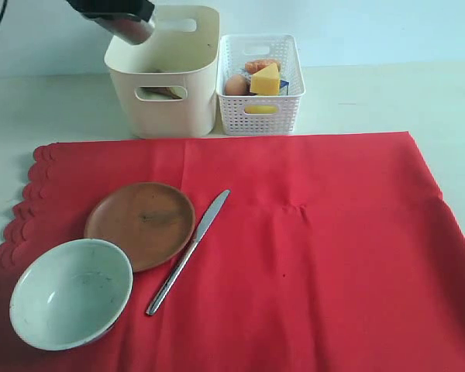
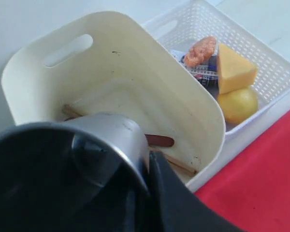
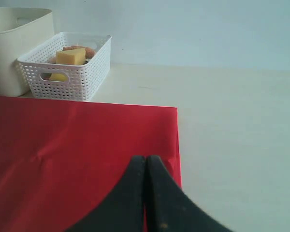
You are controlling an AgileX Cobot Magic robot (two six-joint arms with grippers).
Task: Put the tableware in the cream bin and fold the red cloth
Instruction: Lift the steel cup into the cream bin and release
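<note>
Fingers of the left gripper pinch the wall of the steel cup, which hangs tilted in the air. Directly below the gripper is the open mouth of the cream bin, and the cup sits over the bin's rim on the left arm's side. On the bin's floor, under the cup and partly hidden by it, lie the dark wooden spoon and the wooden chopsticks. The left arm reaches in from above, and only its dark end shows in the exterior view. Just beside the bin, on the side away from that gripper, stands the white lattice basket. It holds a cheese wedge, an egg, a lemon and a sausage. Farther from the gripper, in front of both containers, the red cloth lies spread on the table, with its scalloped edge on the left arm's side. On the cloth, well apart from the gripper, rest the round brown plate, the pale bowl close against the plate, and the metal knife just beside the plate on the right arm's side. The right gripper is held well above the cloth near the edge on its own side, jaws pressed tight together.
</note>
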